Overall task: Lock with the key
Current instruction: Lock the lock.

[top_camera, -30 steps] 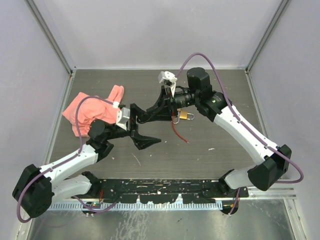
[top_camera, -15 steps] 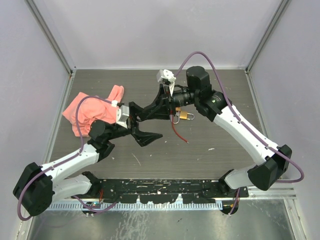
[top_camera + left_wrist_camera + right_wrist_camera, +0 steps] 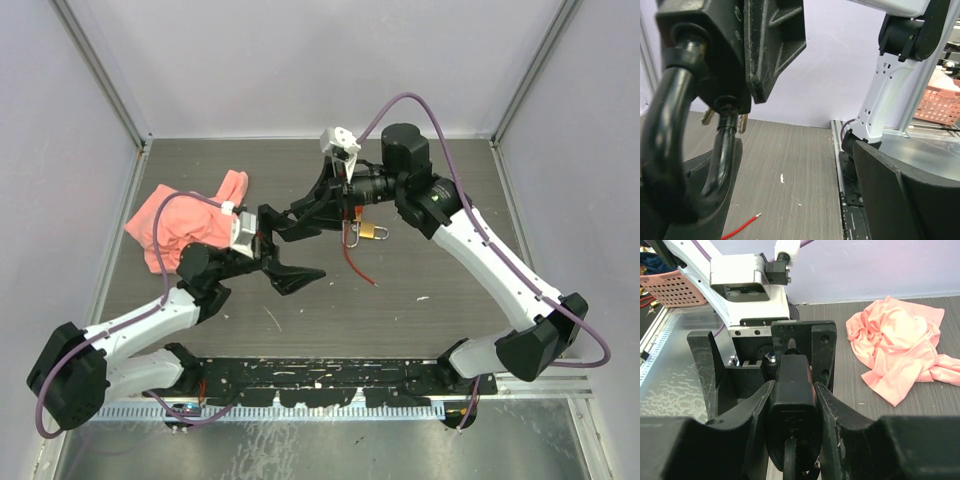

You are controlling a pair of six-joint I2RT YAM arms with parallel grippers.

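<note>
- Your right gripper (image 3: 792, 410) was clamped on black padlock (image 3: 705, 50), holding it off table, shackle (image 3: 665, 145) drooping beneath.
- Your left gripper (image 3: 288, 250) gaped wide, empty, just beside padlock.
- Keys (image 3: 743, 122) dangled loose behind padlock.
- Risk: your closing left fingers might have caught shackle instead of key, or knocked padlock askew; swinging keys would have dodged pinch.

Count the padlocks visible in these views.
2. A black padlock is clamped in the right end effector; a brass padlock is near the red wire. More may be hidden.
</note>
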